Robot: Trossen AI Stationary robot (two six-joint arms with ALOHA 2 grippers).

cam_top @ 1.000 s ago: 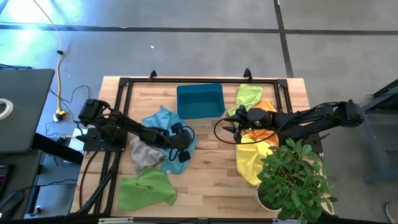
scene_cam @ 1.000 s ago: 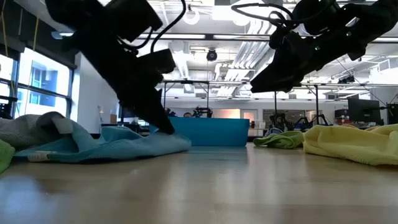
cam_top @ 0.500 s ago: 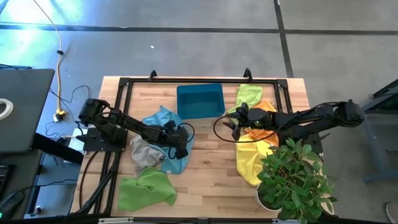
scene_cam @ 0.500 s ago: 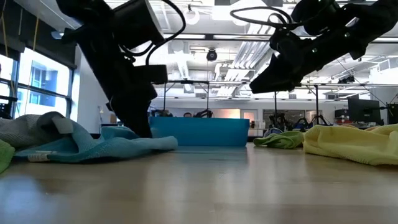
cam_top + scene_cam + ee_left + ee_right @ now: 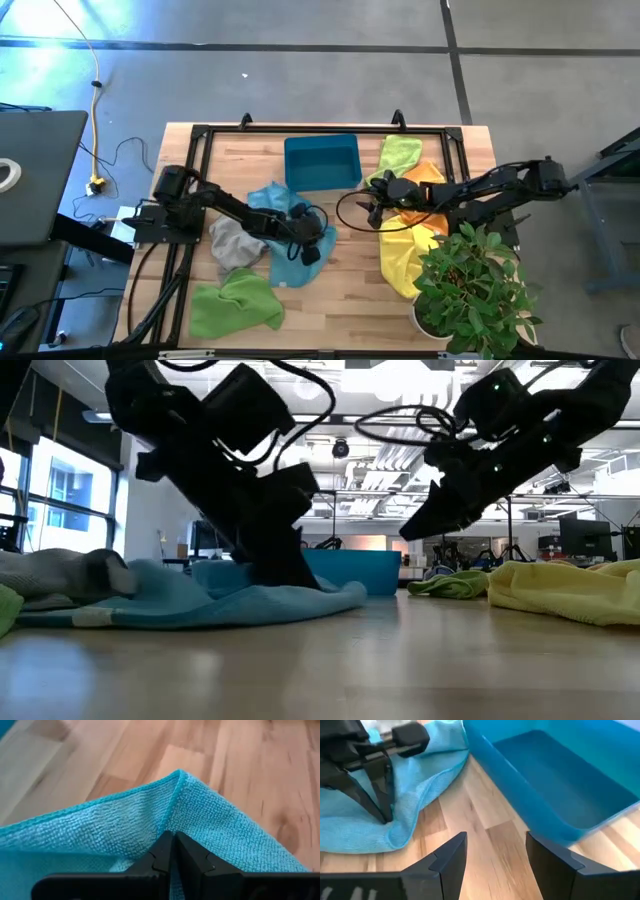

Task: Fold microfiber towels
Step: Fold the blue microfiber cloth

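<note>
Left wrist view shows the left gripper (image 5: 172, 851) pinched shut on a corner of the light blue towel (image 5: 285, 262) at mid-table, a thin hold that may slip, while the right gripper (image 5: 495, 851) hangs open near the teal bin (image 5: 322, 162)

Two black jointed arms (image 5: 220, 205), looped black cables (image 5: 360, 210)

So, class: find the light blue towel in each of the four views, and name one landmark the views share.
High view: light blue towel left of centre, below the teal bin.
Low view: spread at left, bin behind.
Left wrist view: across the lower half, pinched by the left end effector.
Right wrist view: at left, beside the bin.
Shared landmark: the bin, just a sliver in the left wrist view.
</note>
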